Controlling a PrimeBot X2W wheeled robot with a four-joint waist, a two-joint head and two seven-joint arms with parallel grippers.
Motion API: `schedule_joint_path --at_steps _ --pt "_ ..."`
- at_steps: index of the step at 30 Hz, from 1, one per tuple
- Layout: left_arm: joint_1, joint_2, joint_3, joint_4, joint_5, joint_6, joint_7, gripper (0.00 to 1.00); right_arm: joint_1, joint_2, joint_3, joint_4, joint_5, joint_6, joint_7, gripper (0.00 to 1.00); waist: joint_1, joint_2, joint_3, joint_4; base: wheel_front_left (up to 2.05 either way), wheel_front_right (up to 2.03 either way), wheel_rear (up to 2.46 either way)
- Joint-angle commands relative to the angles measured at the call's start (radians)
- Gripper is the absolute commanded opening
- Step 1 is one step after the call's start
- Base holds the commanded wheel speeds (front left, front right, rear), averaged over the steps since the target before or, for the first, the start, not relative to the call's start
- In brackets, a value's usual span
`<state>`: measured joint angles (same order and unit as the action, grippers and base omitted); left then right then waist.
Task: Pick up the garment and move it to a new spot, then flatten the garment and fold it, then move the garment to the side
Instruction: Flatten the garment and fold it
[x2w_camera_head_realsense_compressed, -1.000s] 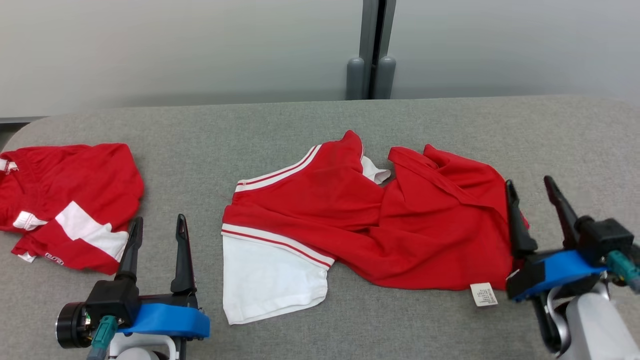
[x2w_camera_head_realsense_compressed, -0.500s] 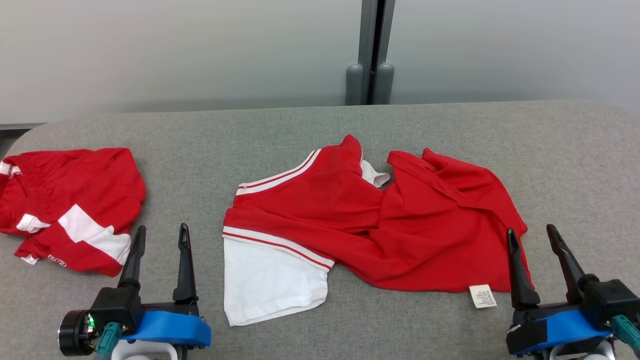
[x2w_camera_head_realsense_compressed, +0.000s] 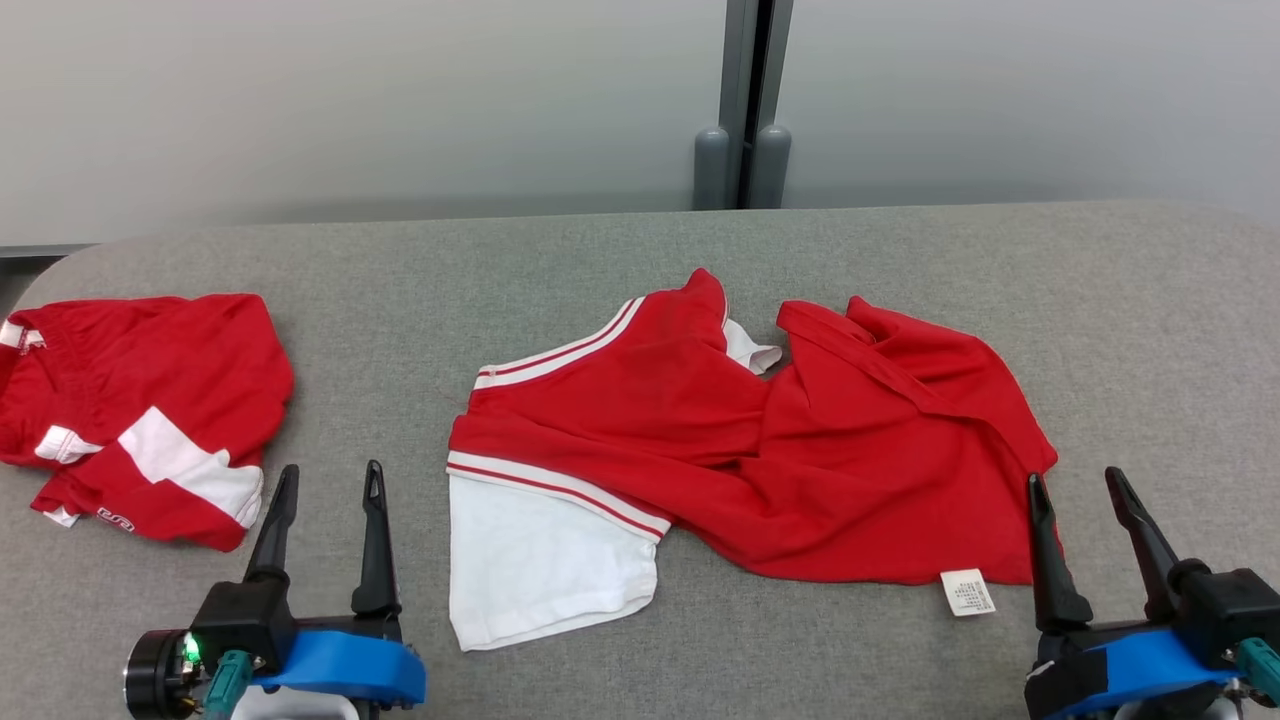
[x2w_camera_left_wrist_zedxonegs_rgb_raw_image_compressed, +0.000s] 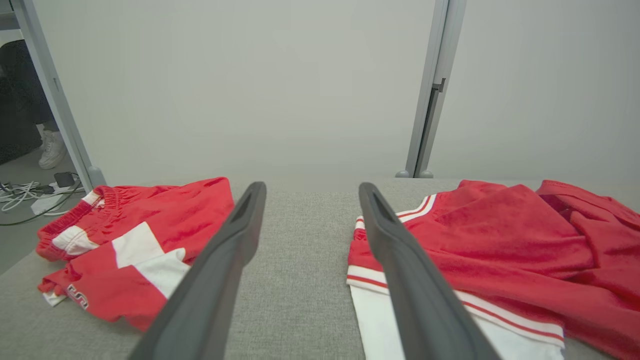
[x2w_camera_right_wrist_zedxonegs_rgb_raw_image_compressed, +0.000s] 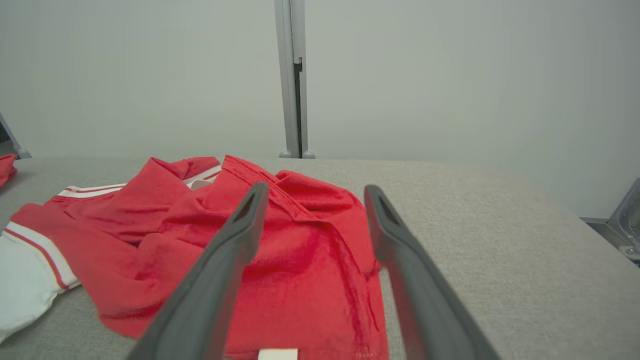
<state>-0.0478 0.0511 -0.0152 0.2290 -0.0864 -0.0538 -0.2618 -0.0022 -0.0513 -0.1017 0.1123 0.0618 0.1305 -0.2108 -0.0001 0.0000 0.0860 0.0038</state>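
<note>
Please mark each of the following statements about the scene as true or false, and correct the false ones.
1. The left gripper and the right gripper are both open and hold nothing. True.
2. The middle garment is folded into a neat rectangle. False: it lies crumpled and wrinkled on the table, with a white part spread out at its left end.
3. A small white label shows at the near edge of the middle garment, close to the right gripper. True.
4. The second red garment lies on the robot's right side. False: it lies on the robot's left, beyond the left gripper.
</note>
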Motion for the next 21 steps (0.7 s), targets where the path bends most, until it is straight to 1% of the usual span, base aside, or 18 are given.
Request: schedule_joint_path --at_steps 1,6,11,21 --pt "-0.011 -0.001 -0.004 0.011 0.000 -0.008 -0.005 1.00 0.011 0.001 -0.009 0.007 0.002 0.000 0.006 1.00 0.0001 0.0000 0.004 0.000 0.00 0.00 0.00" --pt "-0.015 -0.001 -0.053 0.072 -0.011 -0.021 -0.005 1.00 0.001 0.001 -0.048 0.063 -0.040 0.000 0.023 1.00 0.0001 0.0000 0.014 -0.003 0.00 0.00 0.00" --pt "-0.010 -0.001 -0.104 0.169 -0.026 -0.029 -0.005 1.00 -0.022 0.001 -0.074 0.147 -0.061 0.000 0.023 1.00 0.0001 0.0000 0.031 -0.010 0.00 0.00 0.00" --pt "-0.019 0.000 -0.165 0.328 -0.051 -0.034 -0.005 1.00 -0.103 -0.017 -0.085 0.367 -0.075 0.000 -0.009 1.00 0.0001 0.0000 0.063 -0.011 0.00 0.00 0.00"
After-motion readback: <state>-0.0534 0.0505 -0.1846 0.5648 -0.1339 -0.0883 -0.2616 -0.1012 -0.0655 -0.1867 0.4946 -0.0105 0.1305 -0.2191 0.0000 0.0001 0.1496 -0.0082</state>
